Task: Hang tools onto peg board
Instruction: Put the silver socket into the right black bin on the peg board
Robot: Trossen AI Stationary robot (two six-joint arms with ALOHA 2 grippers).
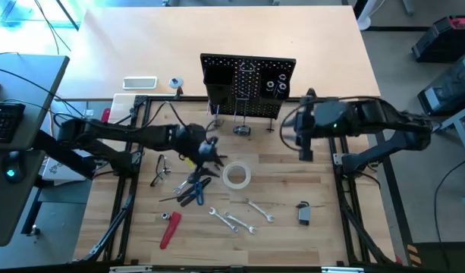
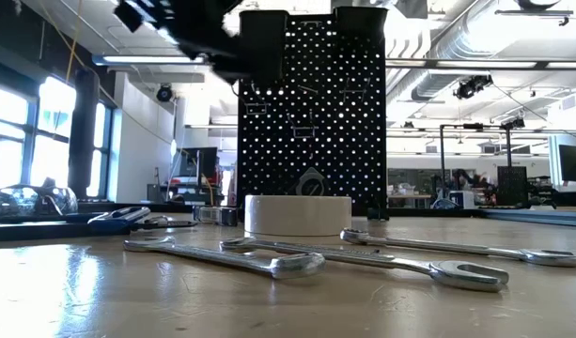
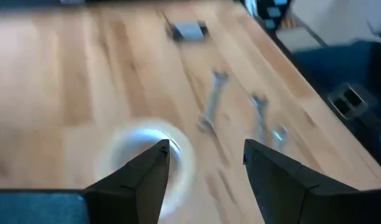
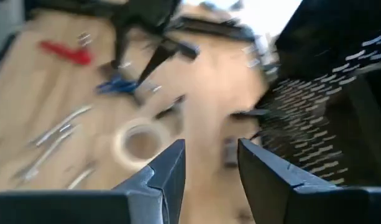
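Pale wooden plank worktop (image 1: 278, 193) under bright light, black frame rails down both sides. Beyond it, a big open workshop: ceiling ducts, tall windows, monitors far back.

Black perforated metal peg board (image 1: 247, 80) standing upright at the far middle, face toward the near edge, black bins along its top.

Left claw (image 1: 211, 152) over the middle, just beside the white tape roll (image 1: 236, 176), fingers (image 3: 146, 180) spread, nothing between them. Right claw (image 4: 210, 171) up near the board's right end, fingers parted too, gripping nothing.

White tape roll lying flat, hole up. Three silver open-ended wrenches (image 1: 240, 216) spread along the near side, long axes running diagonally, roughly side to side, none touching. Blue-handled pliers (image 1: 194, 189) left of the roll, lying slantwise. Red-handled tool (image 1: 170, 229) at the near left, long axis running near-to-far with a slight tilt. Small dark tape measure (image 1: 303, 213) at the near right, well apart from the rest.
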